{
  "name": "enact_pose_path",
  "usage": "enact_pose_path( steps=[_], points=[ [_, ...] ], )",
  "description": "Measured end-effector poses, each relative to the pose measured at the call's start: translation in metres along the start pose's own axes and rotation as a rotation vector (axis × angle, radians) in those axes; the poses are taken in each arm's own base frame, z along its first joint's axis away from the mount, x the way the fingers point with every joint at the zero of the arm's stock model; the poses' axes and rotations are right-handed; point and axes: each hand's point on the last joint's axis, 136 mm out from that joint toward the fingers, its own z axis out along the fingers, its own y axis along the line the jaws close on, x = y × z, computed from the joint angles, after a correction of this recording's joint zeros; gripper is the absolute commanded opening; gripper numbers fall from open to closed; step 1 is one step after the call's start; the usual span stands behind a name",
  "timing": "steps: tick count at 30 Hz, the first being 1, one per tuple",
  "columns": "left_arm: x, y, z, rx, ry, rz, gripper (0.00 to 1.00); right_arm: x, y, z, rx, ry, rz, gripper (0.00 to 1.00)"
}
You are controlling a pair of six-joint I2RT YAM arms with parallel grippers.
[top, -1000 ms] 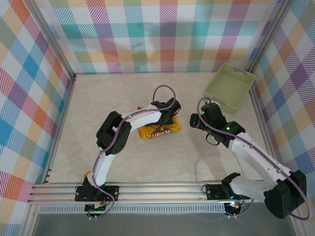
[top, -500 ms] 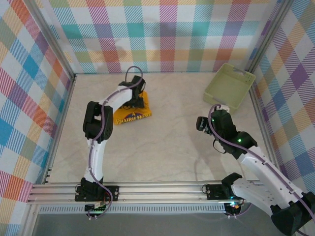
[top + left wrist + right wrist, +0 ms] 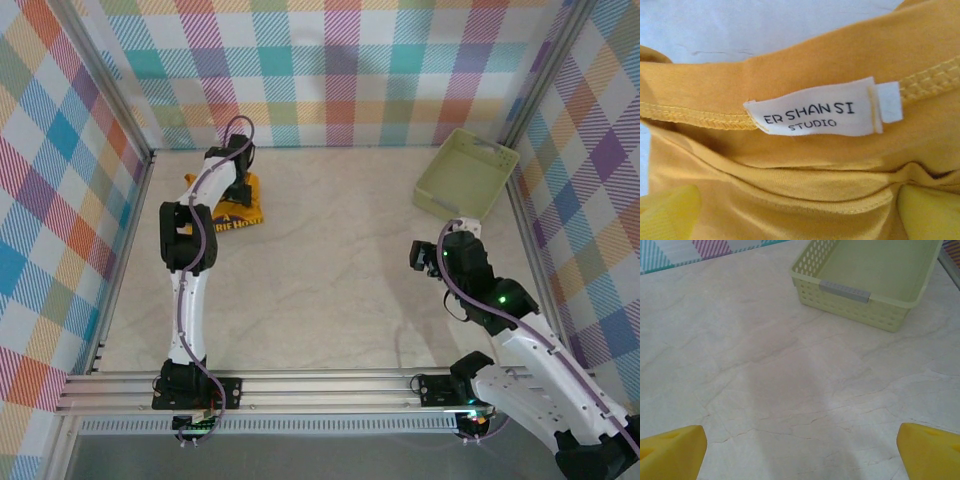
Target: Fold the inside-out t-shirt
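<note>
A white neck label (image 3: 822,113), sewn at the collar seam of the inside-out t-shirt (image 3: 790,180), reads "ER SHAN SI" over "STUDIO" in black. Seen from above, at the worktop's (image 3: 330,280) eleven o'clock, a dark printed band (image 3: 238,224) on the shirt carries pale lettering, legible only as "RIE HOM".

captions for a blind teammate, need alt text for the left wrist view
Close-up of an orange t-shirt, its white neck label reading "ER SHAN SI STUDIO" on a stitched seam. Pale table shows at top; the left gripper has its yellow fingers wide apart in the bottom corners.
</note>
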Motion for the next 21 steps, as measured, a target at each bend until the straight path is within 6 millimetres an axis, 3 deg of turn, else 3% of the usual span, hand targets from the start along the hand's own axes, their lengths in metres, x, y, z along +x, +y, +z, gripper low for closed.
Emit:
enact_pose_path(
  steps=[3, 6, 12, 15, 18, 21],
  points=[
    [0.005, 0.003, -0.003, -0.014, -0.01, 0.009, 1.0, 0.001, 0.0, 0.011, 0.03, 0.015, -0.015, 1.0],
    [0.023, 0.0, -0.025, 0.001, -0.038, 0.026, 1.0, 0.004, -0.001, 0.029, 0.068, 0.046, -0.023, 0.99],
    [0.053, -0.009, -0.124, 0.107, -0.3, -0.007, 1.0, 0.009, -0.013, 0.074, 0.146, 0.07, -0.064, 1.0],
    [0.068, -0.001, -0.153, 0.183, -0.437, -0.096, 1.0, 0.017, -0.023, 0.102, 0.183, 0.09, -0.099, 1.0],
    [0.09, 0.007, -0.146, 0.224, -0.57, -0.18, 1.0, 0.025, -0.028, 0.132, 0.195, 0.089, -0.127, 1.0],
    [0.134, 0.001, -0.106, 0.247, -0.548, -0.181, 1.0, 0.03, -0.029, 0.154, 0.184, 0.081, -0.183, 1.0]
  ],
)
